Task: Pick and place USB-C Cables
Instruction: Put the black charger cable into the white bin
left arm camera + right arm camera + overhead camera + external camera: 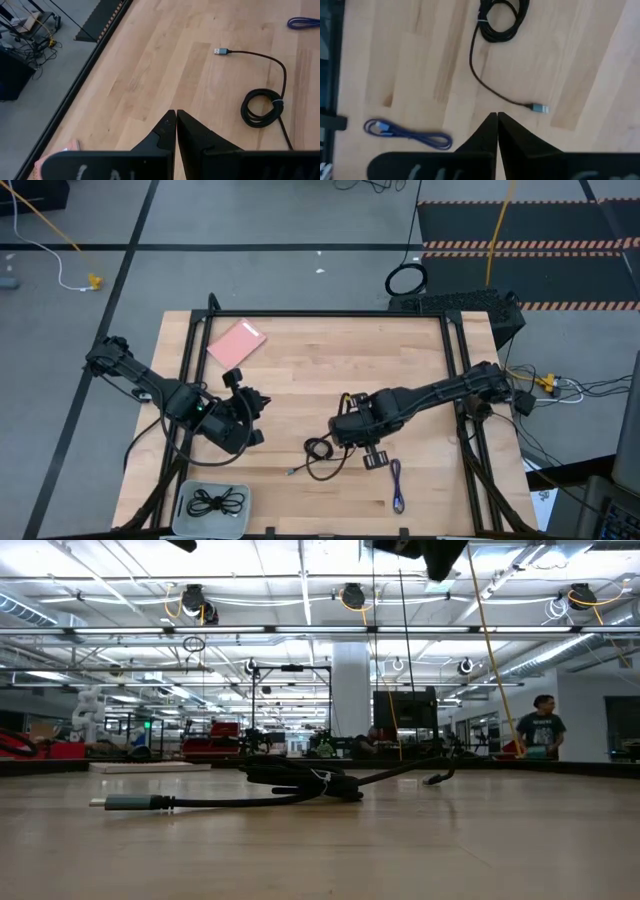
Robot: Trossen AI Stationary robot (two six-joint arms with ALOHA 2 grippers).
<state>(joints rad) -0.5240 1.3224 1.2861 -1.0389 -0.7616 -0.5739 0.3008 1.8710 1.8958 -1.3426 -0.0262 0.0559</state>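
Near edge of desk (pixel 330 350): a grey tray (pixel 190 513) at the left corner with one black cable (pixel 217 502) coiled inside. To the right, also near the front, the purple cable (pixel 397 485) lies stretched out on bare wood, apart from everything else.

Mid desk: second black cable (pixel 320 452), a small coil with a loose tail running forward to its plug. The right pincer (pixel 372 457) hangs just beside this coil, between it and the purple cable; fingers clenched together, gripping nothing. In its wrist view both the coil and the purple cable lie clear of the fingertips (pixel 492 120).

Left pincer (pixel 243 398) sits above the left-centre of the desk, fingers pressed together, empty, well apart from the cables.

Far left of desk: pink card (pixel 237 342) lying flat.

Low view: a person (pixel 541 727) stands in the room beyond.
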